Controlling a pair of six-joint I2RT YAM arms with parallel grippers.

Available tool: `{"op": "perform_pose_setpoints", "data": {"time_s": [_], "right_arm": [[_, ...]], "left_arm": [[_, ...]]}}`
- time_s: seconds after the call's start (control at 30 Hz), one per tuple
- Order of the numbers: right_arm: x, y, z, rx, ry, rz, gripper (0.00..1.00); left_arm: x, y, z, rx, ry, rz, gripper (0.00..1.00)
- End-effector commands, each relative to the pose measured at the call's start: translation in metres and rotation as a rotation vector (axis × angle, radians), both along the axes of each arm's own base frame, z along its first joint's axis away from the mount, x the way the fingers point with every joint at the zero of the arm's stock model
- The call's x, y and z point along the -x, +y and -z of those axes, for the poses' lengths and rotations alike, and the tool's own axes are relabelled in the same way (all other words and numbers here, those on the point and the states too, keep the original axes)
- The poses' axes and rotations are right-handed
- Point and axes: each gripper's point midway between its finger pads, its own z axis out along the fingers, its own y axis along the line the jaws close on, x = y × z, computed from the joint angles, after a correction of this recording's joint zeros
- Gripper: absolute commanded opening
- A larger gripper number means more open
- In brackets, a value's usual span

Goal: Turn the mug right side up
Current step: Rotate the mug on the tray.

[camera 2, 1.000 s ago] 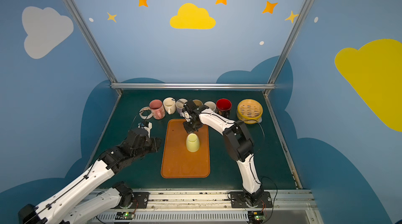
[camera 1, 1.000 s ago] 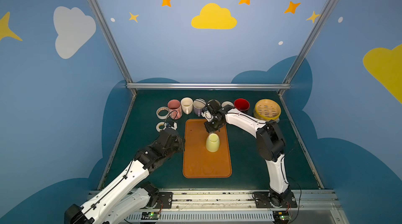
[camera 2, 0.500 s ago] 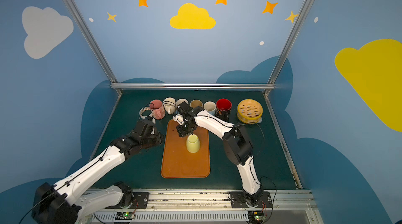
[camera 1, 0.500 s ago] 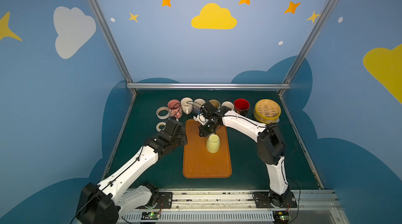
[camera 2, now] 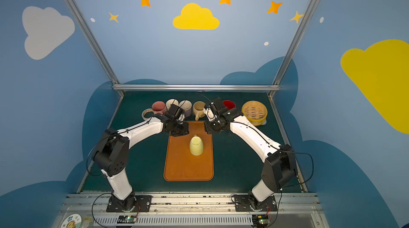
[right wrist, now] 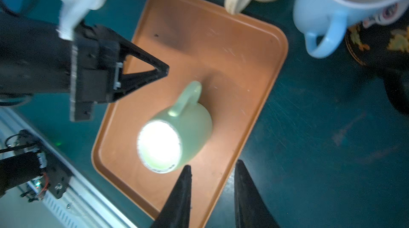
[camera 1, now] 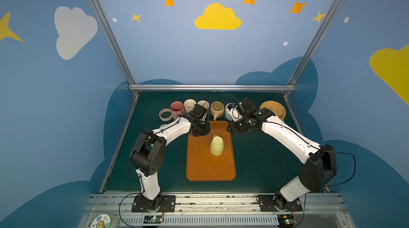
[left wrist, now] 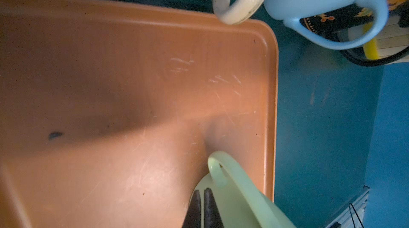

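Note:
A pale green mug (camera 1: 216, 147) (camera 2: 196, 146) stands upside down on the orange tray (camera 1: 210, 169) (camera 2: 188, 169), base up, handle toward the back. My left gripper (left wrist: 202, 190) is shut with nothing in it, hovering over the tray's far left part; its tips (right wrist: 167, 69) are near the mug's (right wrist: 177, 131) handle but apart from it. My right gripper (right wrist: 212, 167) is open and empty above the tray's (right wrist: 221, 50) far right edge, beside the mug. In both top views the wrists (camera 1: 199, 127) (camera 1: 234, 127) cover the fingertips.
A row of upright mugs lines the back: pink (camera 1: 177, 107), cream (camera 1: 190, 105), tan (camera 1: 217, 108), light blue (right wrist: 332, 5) and red (camera 2: 229, 104). A yellow steamer basket (camera 1: 273, 109) stands at the back right, a tape roll (camera 1: 165, 114) at the back left.
My left arm swung in from the front left to the tray's far left corner and its jaws shut. My right gripper drew back to the right, away from the mug, and opened.

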Motion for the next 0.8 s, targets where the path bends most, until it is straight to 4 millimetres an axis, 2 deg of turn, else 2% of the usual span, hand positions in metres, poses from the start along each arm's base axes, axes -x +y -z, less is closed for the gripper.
{"op": "perform_pose_setpoints", "data": {"time_s": [0.0,0.1,0.27,0.6,0.67,0.77], "right_arm": [[0.008,-0.020,0.011,0.011,0.011,0.076,0.27],[0.018,-0.031,0.022,-0.001,0.020,0.117,0.27],[0.025,-0.055,0.038,0.000,0.018,0.231,0.24],[0.029,-0.084,0.028,-0.080,-0.057,0.367,0.23],[0.031,-0.085,0.030,-0.085,-0.050,0.365,0.22],[0.033,-0.080,0.036,-0.089,-0.022,0.348,0.22]], "left_arm": [[-0.001,-0.018,0.001,-0.010,0.031,0.079,0.07],[-0.010,-0.030,0.009,-0.027,0.060,0.111,0.07],[-0.010,-0.053,0.019,-0.070,0.102,0.188,0.05],[0.021,-0.109,0.026,-0.113,0.137,0.344,0.05],[0.025,-0.111,0.027,-0.119,0.140,0.353,0.05],[0.025,-0.100,0.031,-0.154,0.144,0.344,0.05]]}}
